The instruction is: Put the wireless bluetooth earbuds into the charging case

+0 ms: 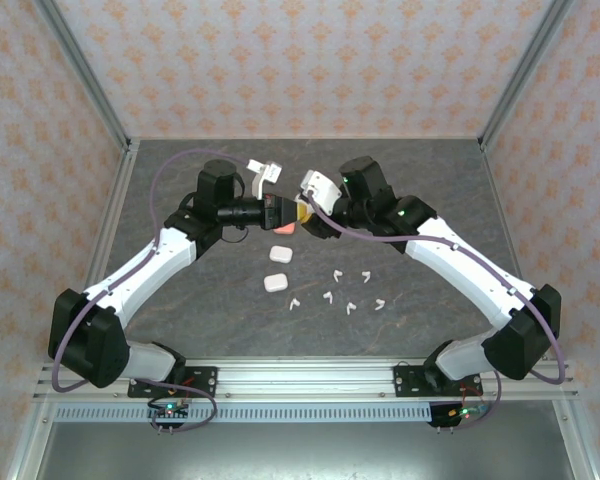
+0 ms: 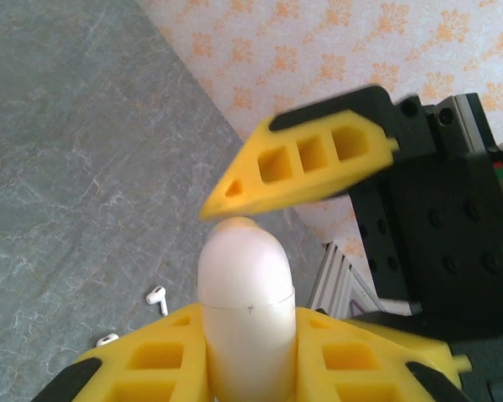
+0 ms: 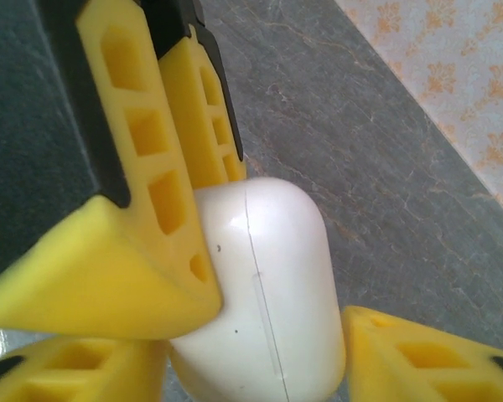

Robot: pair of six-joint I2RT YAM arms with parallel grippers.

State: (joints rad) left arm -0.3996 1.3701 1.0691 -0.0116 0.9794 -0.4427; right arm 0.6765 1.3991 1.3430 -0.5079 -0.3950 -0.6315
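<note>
1. Yellow fingers of the left gripper (image 2: 247, 339): pinching a white case (image 2: 245, 276) by its lower half. The lid end is free and points to 12 o'clock in the left wrist view.
2. Yellow fingers of the right gripper (image 3: 260, 356): set on either side of the same case, one tip at the crown of the lid. Whether they clamp it cannot be told.
3. Case: lid seam shut, held off the table (image 1: 440, 170) near its middle.
4. Earbuds (image 1: 337, 270): six white ones lie loose at 5 o'clock from the grippers, well apart from them. None is in a case.
5. Other stock: two spare white cases (image 1: 279, 255) at 6 o'clock, and a pink case (image 1: 285, 228) just under the grippers.
6. Hazards, as a judgement:
   - The smooth rounded shell could squirt out of the pinch if the right fingers pry the lid off-centre.
   - A pull against the left grip could twist the case askew.
   - A dropped case could scatter the earbuds below.
</note>
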